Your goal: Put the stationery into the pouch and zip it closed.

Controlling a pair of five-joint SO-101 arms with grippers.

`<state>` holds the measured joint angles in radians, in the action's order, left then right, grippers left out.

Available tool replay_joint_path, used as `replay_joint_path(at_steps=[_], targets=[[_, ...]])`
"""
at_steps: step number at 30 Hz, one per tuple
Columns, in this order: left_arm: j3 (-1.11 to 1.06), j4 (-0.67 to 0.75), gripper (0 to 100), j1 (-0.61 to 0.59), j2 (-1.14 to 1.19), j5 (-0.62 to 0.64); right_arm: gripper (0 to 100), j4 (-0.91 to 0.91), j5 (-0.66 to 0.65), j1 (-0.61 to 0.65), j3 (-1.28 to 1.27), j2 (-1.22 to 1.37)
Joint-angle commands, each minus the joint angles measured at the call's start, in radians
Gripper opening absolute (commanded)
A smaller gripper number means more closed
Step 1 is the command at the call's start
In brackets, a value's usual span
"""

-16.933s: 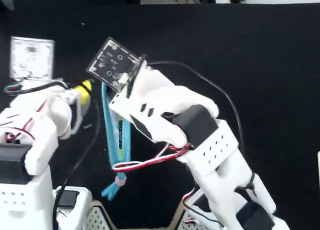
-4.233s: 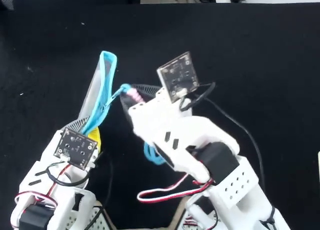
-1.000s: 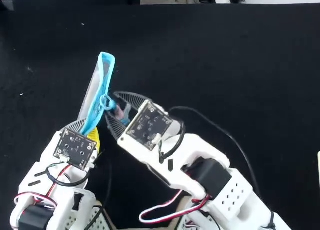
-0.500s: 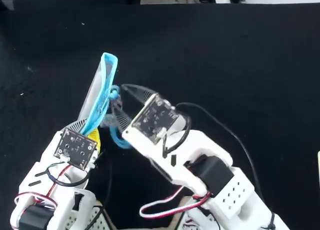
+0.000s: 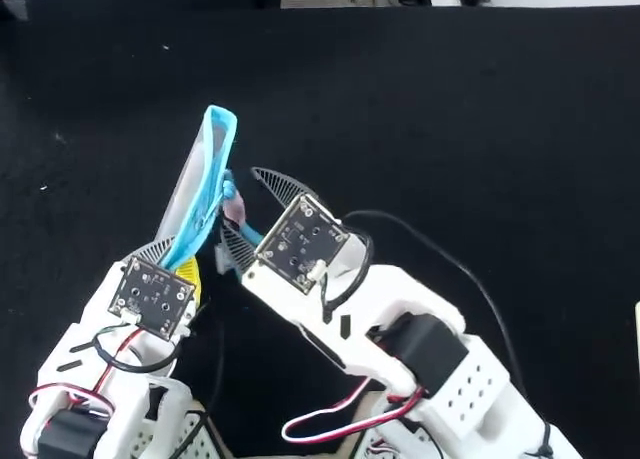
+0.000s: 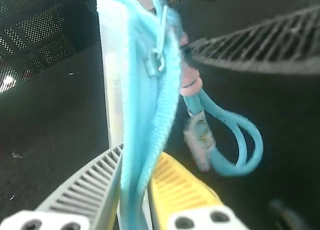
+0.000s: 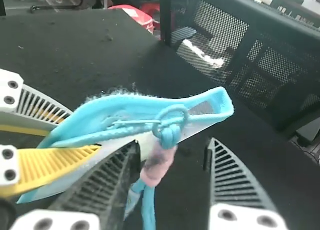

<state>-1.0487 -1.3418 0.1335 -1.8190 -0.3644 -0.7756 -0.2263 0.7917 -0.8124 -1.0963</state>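
Left gripper, low at the left of the bench: clamped tight on the near end of the pouch. The pouch is held on edge and slants away from the arm bases, with its blue zipper edge facing the other arm. Contents: cannot tell through the mesh side. The zipper slider sits partway along the blue edge; whether the zip is fully closed, cannot tell. A blue pull cord hangs in a loop from the slider, with a pink bead threaded on just below its knot. Right gripper, just right of the pouch: jaws spread wide, gripping nothing. They straddle the cord; the bead lies against one jaw, the other is well apart from it.
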Motion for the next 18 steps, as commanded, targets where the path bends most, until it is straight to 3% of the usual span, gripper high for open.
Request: replay_joint_path(at_steps=[1,6,12,18], targets=[[0.001,-0.011,3,0.005,0.003,-0.006,20.1,-0.011,-0.054,0.017,0.064,-0.004],[0.001,-0.011,3,0.005,0.003,-0.006,20.1,-0.011,-0.110,0.006,0.076,-0.002],[0.001,-0.012,3,0.005,0.003,-0.008,20.4,-0.080,-0.021,-0.107,0.202,0.154],[0.001,-0.012,3,0.005,0.003,-0.008,20.4,-0.322,-0.018,0.006,0.334,0.179]])
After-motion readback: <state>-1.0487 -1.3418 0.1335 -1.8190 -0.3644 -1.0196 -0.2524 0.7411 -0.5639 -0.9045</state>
